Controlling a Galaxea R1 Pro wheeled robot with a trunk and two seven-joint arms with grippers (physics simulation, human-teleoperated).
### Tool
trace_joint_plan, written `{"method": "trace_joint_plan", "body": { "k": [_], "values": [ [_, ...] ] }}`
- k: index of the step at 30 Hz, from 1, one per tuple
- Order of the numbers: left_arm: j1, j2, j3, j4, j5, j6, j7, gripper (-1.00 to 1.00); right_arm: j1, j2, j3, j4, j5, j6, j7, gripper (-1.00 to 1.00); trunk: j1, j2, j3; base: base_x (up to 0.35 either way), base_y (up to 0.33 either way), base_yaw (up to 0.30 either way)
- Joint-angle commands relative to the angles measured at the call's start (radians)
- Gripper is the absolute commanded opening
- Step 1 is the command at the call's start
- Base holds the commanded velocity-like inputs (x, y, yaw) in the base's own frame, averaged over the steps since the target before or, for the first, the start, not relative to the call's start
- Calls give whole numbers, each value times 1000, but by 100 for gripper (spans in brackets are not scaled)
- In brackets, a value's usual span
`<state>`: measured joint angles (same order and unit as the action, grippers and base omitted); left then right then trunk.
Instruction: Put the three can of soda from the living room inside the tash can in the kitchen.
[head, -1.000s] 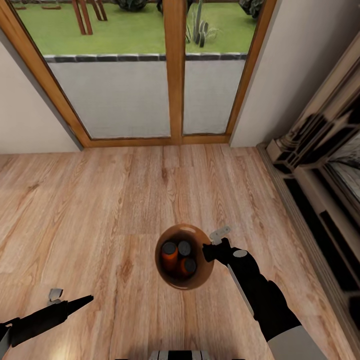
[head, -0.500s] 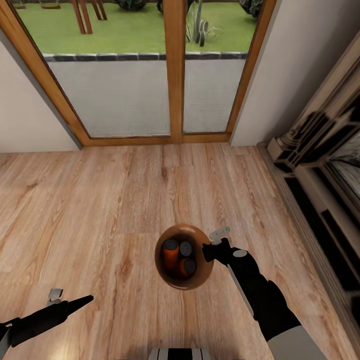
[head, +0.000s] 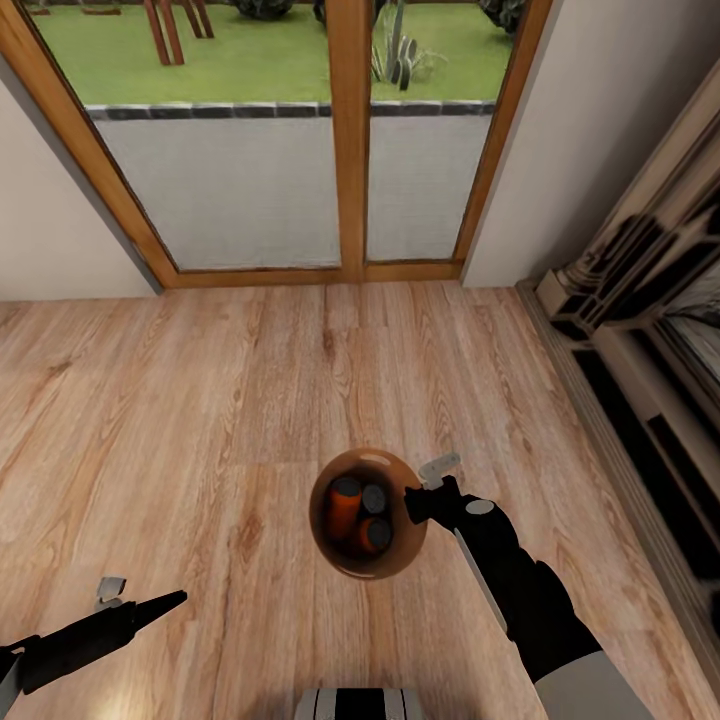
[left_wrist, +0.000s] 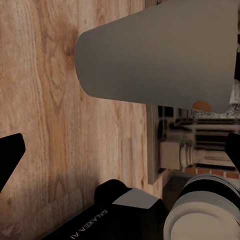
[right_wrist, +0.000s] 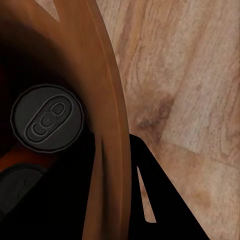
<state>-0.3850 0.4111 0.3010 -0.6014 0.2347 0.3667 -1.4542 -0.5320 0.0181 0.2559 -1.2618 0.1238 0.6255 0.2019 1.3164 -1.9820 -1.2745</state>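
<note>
Cans (head: 358, 510) sit inside the bin (head: 400, 553); right tool (head: 418, 497) clamps its rim; left tool's (head: 150, 600) gap unclear.

Coppery-brown inside the bin (head: 392, 555), grey on its outside. Three orange cans (head: 345, 505) with dark grey tops. Light wood-grain floor (head: 200, 400), warm wood door frames (head: 348, 150), black claw (head: 418, 497).

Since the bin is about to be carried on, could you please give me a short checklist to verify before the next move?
1. Three orange soda cans inside the round grey bin with coppery-brown interior: ok.
2. Right claw clamped on the bin's rim: ok.
3. Bin upright: ok.
4. Left claw empty: ok.
5. Light wood plank floor ahead free: ok.
6. Kitchen in sight: not ok, wood-framed glass doors ahead.
</note>
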Motion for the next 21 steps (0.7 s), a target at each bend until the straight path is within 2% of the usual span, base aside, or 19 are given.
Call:
{"method": "trace_joint_plan", "body": {
  "k": [1, 6, 21],
  "values": [
    [0, 0, 1, 0, 0, 0, 0, 100, 0, 0, 0, -1, -18, 2, 4, -100, 0, 0, 0, 0, 0, 0],
    [0, 0, 1, 0, 0, 0, 0, 100, 0, 0, 0, -1, -18, 2, 4, -100, 0, 0, 0, 0, 0, 0],
    [0, 0, -1, 0, 0, 0, 0, 100, 0, 2, 0, -1, -18, 2, 4, -100, 57, -105, -47, 0, 0, 0]
  ]
}}
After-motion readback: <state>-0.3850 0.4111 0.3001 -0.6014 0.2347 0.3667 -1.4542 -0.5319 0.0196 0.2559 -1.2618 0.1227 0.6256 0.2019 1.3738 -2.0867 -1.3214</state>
